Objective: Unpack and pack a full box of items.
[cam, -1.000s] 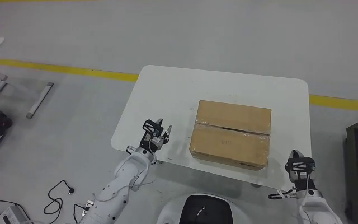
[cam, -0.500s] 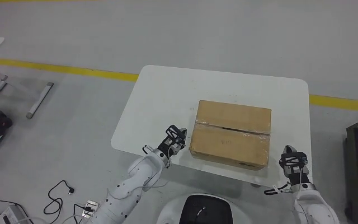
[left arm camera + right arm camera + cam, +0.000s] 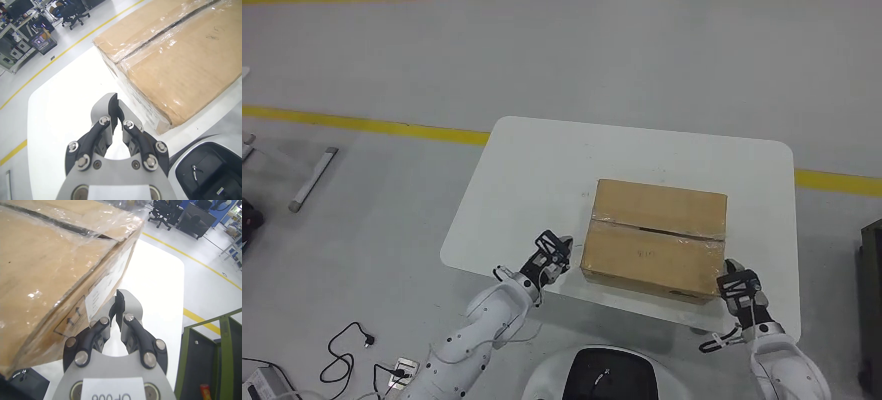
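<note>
From above there is one cardboard box [image 3: 657,238], a brown rectangular carton. Its flaps are closed and a dark seam runs along the lid under glossy tape. It sits on the one white counter [image 3: 542,170], a smooth slab with rounded corners, toward the robot's right half and close to the near edge. Two tools flank it. The left tool [image 3: 561,243] is just beside the box's left end near the front corner. The right tool [image 3: 733,270] is at the right front corner. A yellow floor line [image 3: 362,125] runs behind the counter.

In the left wrist view the left tool [image 3: 115,98] has grey metal fingers with black ribbed pads [image 3: 111,106]. They are drawn together at the tips and hold nothing, poised over bare counter [image 3: 66,91]. The box [image 3: 179,56] lies just beside, apart from the fingers. Its clear tape is wrinkled and shiny, and a white printed label is on the end wall.

In the right wrist view the right tool [image 3: 118,296] is likewise pinched closed with nothing between its toothed pads [image 3: 120,306]. It sits right against the box [image 3: 47,266] at its end wall, which carries a white label and two printed arrows. I cannot tell whether they touch. One green metal frame [image 3: 208,342] stands off the counter's side.
</note>
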